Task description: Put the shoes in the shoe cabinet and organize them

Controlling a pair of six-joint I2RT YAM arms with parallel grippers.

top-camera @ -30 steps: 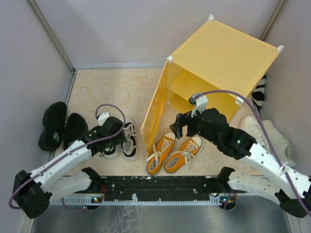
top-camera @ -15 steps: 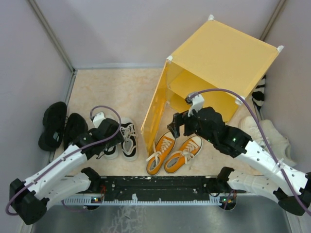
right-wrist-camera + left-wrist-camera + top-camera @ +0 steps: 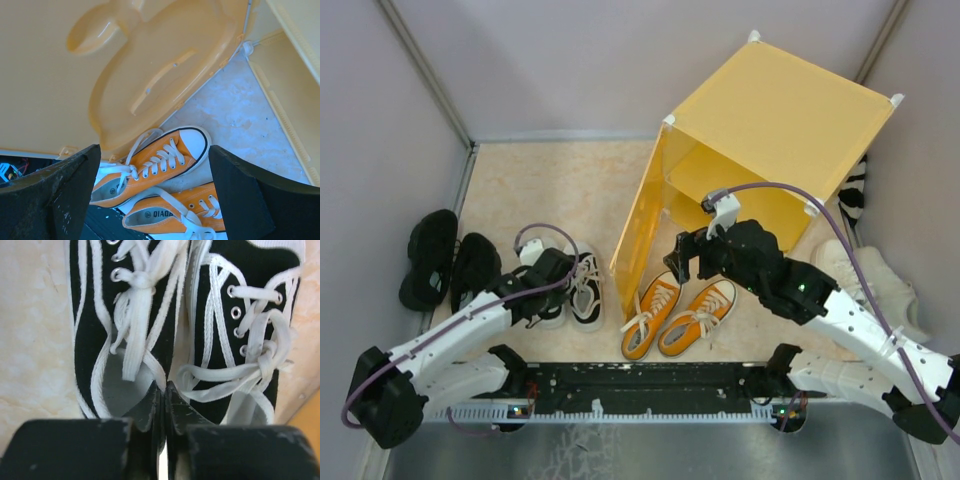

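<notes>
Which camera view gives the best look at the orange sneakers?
Top external: both orange sneakers show whole, side by side next to the open cabinet door. Right wrist shows them closer but cropped at the bottom edge. Left wrist shows none of them.

Soft, even overhead light fills the top view, leaving only faint shadows beside the shoe cabinet (image 3: 775, 110). In the right wrist view its door (image 3: 100, 65) glows translucent, and the right gripper (image 3: 154, 150) shows fingers (image 3: 55, 195) as dark blurs. Above the shadowed left gripper (image 3: 163, 390), the black-and-white sneakers (image 3: 215, 305) look crisp.
</notes>
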